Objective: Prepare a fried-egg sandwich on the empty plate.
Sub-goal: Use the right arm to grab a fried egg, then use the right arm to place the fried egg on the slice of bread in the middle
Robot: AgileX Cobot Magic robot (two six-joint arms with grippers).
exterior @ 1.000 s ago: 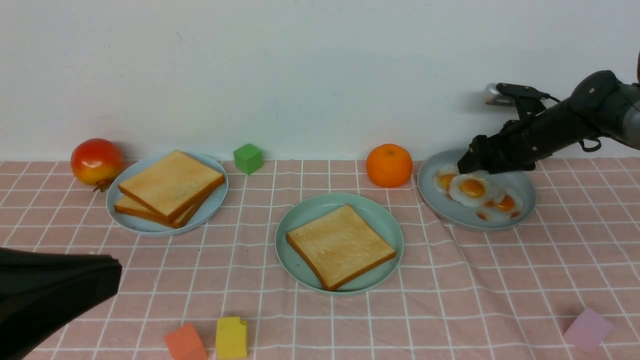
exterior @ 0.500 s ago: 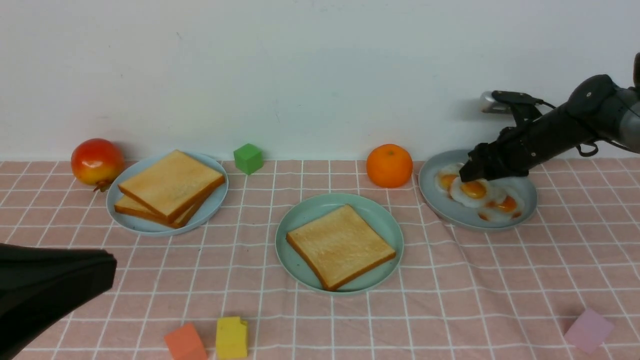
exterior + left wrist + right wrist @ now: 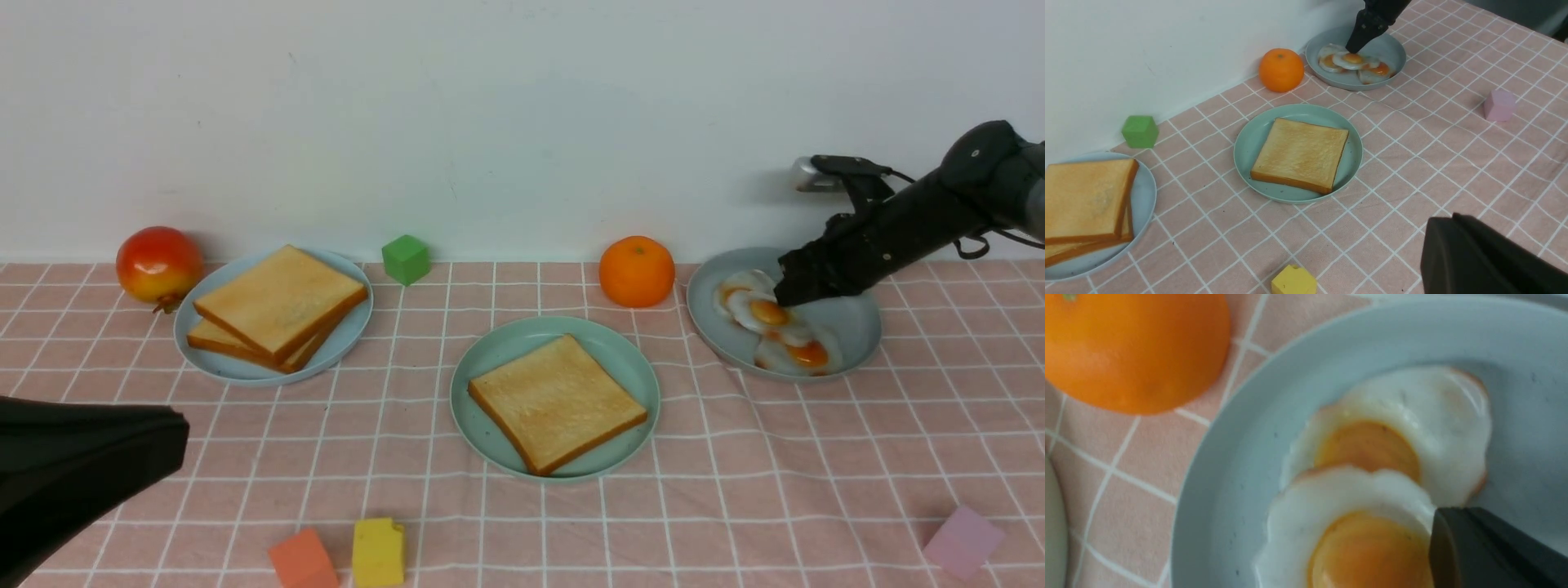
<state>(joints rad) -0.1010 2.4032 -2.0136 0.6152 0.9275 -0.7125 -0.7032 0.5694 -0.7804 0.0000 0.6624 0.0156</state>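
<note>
One golden toast slice (image 3: 557, 402) lies on the round mint-green plate (image 3: 490, 359) at the table's middle. Fried eggs overlap on a grey-blue plate (image 3: 853, 322) at the back right. My right gripper (image 3: 785, 292) reaches down onto that plate and is shut on the edge of the topmost fried egg (image 3: 763, 310). In the right wrist view the dark fingertips (image 3: 1443, 539) press against this egg's white (image 3: 1355, 490), with a lower egg (image 3: 1412, 416) behind it. My left gripper (image 3: 184, 445) hovers shut and empty at the front left.
Two more toast slices (image 3: 277, 302) are stacked on a pale blue plate (image 3: 347, 335) at the back left, beside a red fruit (image 3: 158, 262). An orange (image 3: 636, 270) sits left of the egg plate. Green (image 3: 406, 258), yellow (image 3: 378, 551), orange (image 3: 302, 559) and pink (image 3: 962, 539) cubes lie scattered.
My right gripper closed at the top egg's edge. The eggs shifted on their plate, which slid slightly right. The left arm barely moved.
</note>
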